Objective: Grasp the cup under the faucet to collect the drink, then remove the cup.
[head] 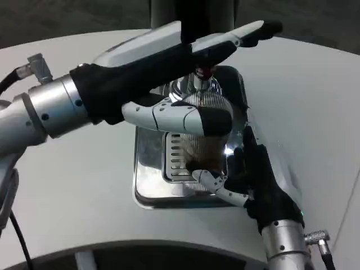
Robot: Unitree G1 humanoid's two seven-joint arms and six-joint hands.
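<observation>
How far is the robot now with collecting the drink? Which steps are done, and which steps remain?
Done: the cup stands on the drip tray under the faucet, and dark drink shows in its lower part. In hand: the right hand is open beside the cup; the left hand reaches over the dispenser top, its fingers partly around the cup. Left: finish filling, then remove the cup.

A single camera mounted on the robot's head or chest looked steeply down and forward at the white worktop [67, 185], close enough that the silver forearms entered from the lower corners, the left on the picture's left, the right on its right. The chrome drip tray [147, 191] sat near mid-frame, and the dispenser's dark column [191, 14] ran off the top edge.
</observation>
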